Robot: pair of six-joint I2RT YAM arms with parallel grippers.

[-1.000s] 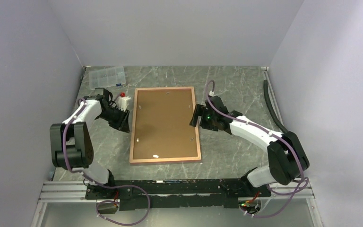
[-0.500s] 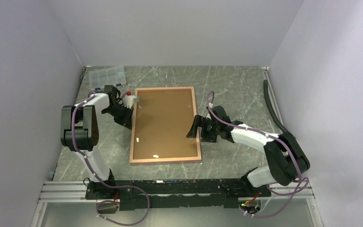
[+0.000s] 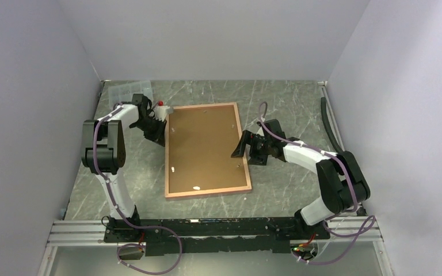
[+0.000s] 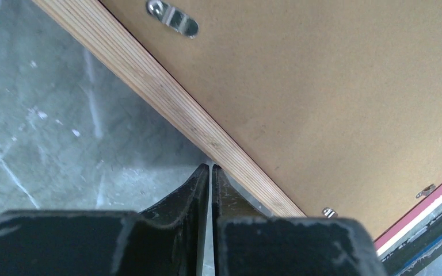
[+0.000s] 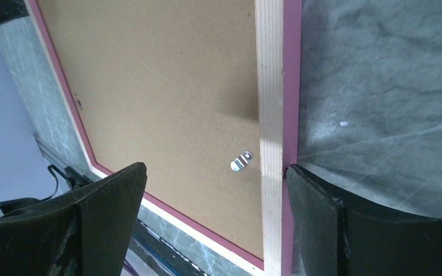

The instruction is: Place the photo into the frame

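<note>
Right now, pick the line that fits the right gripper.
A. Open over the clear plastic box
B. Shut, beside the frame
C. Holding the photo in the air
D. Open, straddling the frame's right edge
D: in the right wrist view the right gripper stands open, one finger over the brown backing board and the other just outside the pink rim of the frame.

I see frame (image 5: 270, 86) back in pale striped wood, outer edge pink | board (image 3: 206, 149) in it plain mid-brown, finely speckled | table (image 3: 288, 103) grey marble pattern, white veins | arms (image 3: 302, 154) white | left gripper (image 4: 210, 169) and right gripper (image 5: 216, 168) black | walls (image 3: 34, 86) pale lilac-grey
</note>
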